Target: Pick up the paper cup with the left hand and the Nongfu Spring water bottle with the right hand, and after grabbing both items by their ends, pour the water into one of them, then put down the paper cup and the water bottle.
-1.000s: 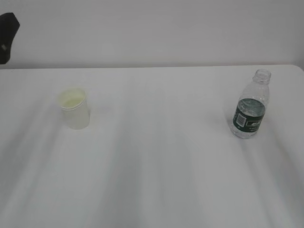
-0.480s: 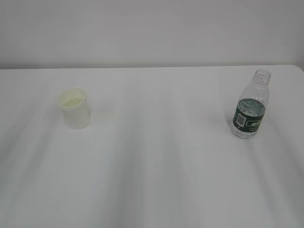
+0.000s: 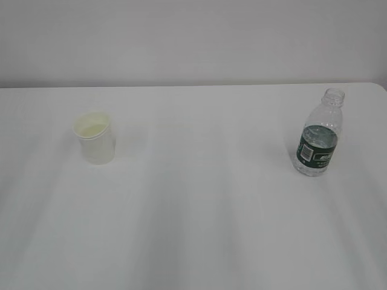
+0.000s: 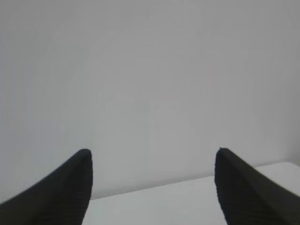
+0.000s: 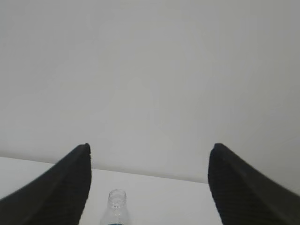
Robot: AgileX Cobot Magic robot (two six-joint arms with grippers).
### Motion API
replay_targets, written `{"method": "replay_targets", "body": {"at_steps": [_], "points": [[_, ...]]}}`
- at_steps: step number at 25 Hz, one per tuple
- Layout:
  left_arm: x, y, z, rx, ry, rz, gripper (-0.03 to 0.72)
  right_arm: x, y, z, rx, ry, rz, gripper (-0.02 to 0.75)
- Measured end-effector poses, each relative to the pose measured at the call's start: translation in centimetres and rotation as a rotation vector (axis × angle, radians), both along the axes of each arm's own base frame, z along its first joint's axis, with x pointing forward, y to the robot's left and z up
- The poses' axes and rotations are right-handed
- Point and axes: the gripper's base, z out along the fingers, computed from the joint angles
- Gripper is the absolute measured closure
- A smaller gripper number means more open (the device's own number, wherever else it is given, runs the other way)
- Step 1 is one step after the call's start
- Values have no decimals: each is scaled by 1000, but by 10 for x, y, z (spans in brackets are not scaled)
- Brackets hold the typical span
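The paper cup [image 3: 95,138] stands upright on the left of the white table [image 3: 199,205], its cream inside showing. The Nongfu Spring water bottle [image 3: 318,135] stands upright on the right, capless, with a dark green label; clear water fills its lower part. No arm shows in the exterior view. In the left wrist view my left gripper [image 4: 152,152] is open, with only wall and table edge between its fingers. My right gripper [image 5: 150,147] is open too, raised in front of the bottle, whose open neck [image 5: 116,204] shows low between the fingers.
A plain pale wall [image 3: 193,36] runs behind the table's far edge. The table's right corner [image 3: 380,87] lies just past the bottle.
A dark arm part at the exterior view's upper left one second ago has left the frame. Cup and bottle have not moved.
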Motion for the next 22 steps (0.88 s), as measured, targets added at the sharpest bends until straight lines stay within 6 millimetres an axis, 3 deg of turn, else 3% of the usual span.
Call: {"method": "replay_targets", "body": {"at_steps": [11,22], "points": [[-37,14,4,57,-38,-5,105,-30,-5,-12,-8,84,-23,148],[-91,35,30,119,102,-18,110,-73,-10,7,12,145,-39,148]]}}
